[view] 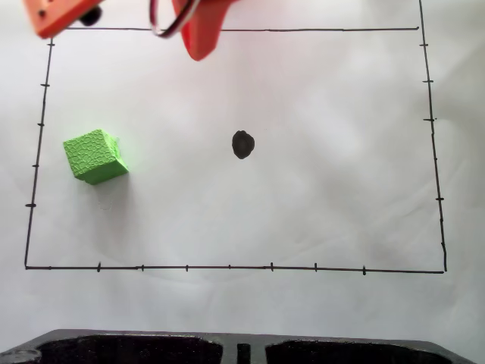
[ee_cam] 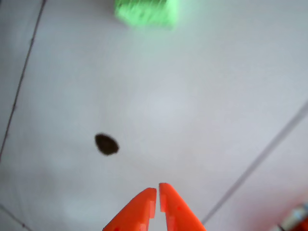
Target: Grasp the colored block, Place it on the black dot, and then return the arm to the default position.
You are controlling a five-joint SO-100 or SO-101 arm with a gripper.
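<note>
Right — reach for the green block first, with the pincer clenched and empty.

Your orange gripper (ee_cam: 158, 191) sits in the wrist view with its fingertips nearly touching, gripping nothing; spread them before you descend. The black dot (ee_cam: 106, 144) lies nearer, left of the tips — pass it by. The green cube (view: 95, 156) rests on the white paper (view: 326, 205), well apart from the dot, toward the drawn border's left side in the fixed view, turned askew; square your fingers to its flat faces.
</note>
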